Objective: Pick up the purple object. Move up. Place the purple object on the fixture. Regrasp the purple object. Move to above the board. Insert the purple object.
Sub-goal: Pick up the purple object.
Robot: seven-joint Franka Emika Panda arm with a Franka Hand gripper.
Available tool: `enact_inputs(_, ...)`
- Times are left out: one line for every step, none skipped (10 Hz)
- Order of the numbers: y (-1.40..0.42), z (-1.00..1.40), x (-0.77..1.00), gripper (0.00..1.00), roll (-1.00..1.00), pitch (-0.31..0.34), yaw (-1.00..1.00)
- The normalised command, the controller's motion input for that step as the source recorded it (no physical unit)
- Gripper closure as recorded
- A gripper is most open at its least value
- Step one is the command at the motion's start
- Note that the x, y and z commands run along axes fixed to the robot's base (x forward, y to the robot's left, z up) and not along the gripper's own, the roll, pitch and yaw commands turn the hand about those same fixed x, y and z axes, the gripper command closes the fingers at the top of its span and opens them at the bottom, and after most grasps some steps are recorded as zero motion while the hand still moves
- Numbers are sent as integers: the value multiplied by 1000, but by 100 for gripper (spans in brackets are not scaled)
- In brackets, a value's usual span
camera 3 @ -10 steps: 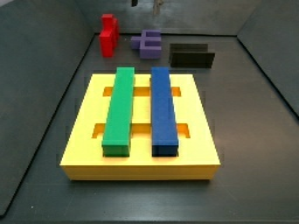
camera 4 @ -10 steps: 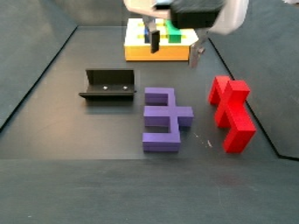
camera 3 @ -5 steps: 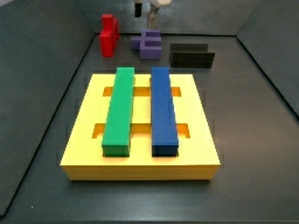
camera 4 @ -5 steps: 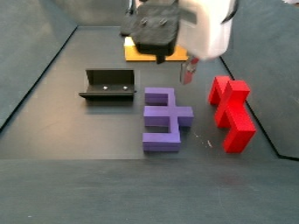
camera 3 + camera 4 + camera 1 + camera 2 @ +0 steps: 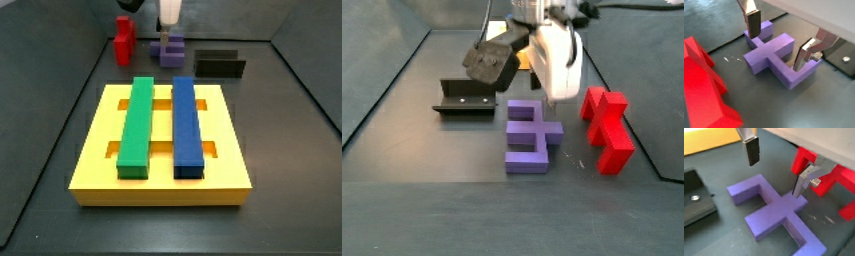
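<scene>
The purple object [image 5: 170, 51] lies flat on the dark floor at the far end, between the red block and the fixture [image 5: 221, 64]. It fills both wrist views [image 5: 773, 54] [image 5: 777, 214]. My gripper [image 5: 551, 88] is open and hangs just above it, also shown in both wrist views [image 5: 777, 47] [image 5: 776, 176]. One finger [image 5: 753, 22] stands near the end of the piece toward the board and the other finger [image 5: 806, 54] by its short middle stub, neither touching it. The fixture [image 5: 469, 98] is empty. The yellow board [image 5: 94, 160] lies nearer the front.
A red block [image 5: 607, 128] lies close beside the purple object, also in a wrist view [image 5: 827, 175]. A green bar [image 5: 136, 122] and a blue bar [image 5: 187, 122] lie along the board. Dark walls enclose the floor.
The gripper has come down from high over the far end to just above the purple object, still open. The pieces have not moved.
</scene>
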Motion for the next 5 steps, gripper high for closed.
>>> enact_inputs(511, -89, -203, 0, -69, -36, -380)
enact_inputs(517, -40, -129, 0, -121, -34, -343)
enact_inputs(506, -140, -209, 0, -164, -81, -217)
enact_inputs(74, -254, 0, 0, -91, -83, -63)
enact_inputs(0, -383, 0, 0, -51, -60, -117)
